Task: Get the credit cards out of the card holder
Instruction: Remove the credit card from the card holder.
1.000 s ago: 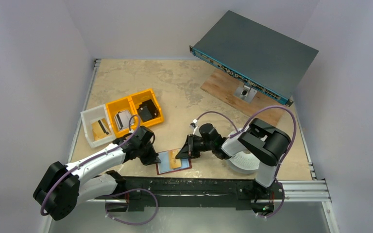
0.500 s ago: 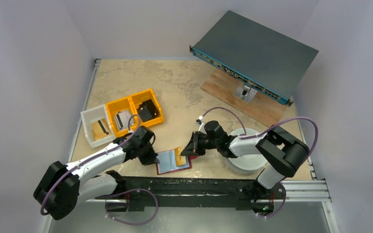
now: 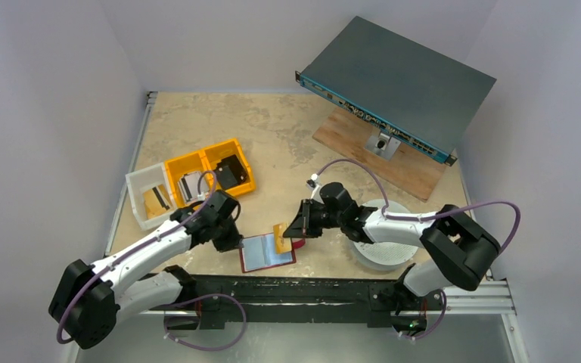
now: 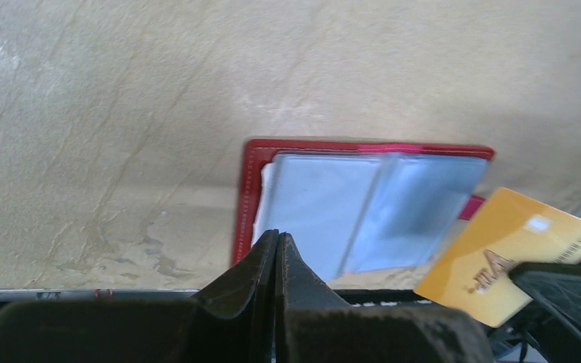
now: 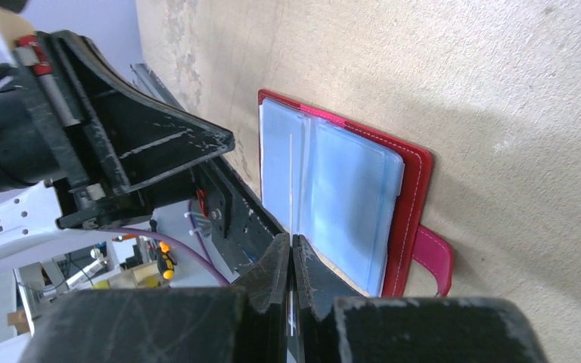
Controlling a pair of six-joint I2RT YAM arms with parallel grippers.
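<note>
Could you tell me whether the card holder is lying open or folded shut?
Open: the card holder lies flat, its pale blue inside facing up.

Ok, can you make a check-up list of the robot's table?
Surface: beige table, no spills seen.
Job's things: red card holder lies open; gold credit card is out of it, held beside it.
Clutter: yellow bin with a silvery part and a black part; white bin with a second gold card; white round roll.
Grippers: right gripper shut on the gold credit card; left gripper shut, tip at the holder's edge.
Cables: a purple cable loops off each arm, clear of the holder.
Surroundings: grey rack unit on a wooden board; white walls.
</note>
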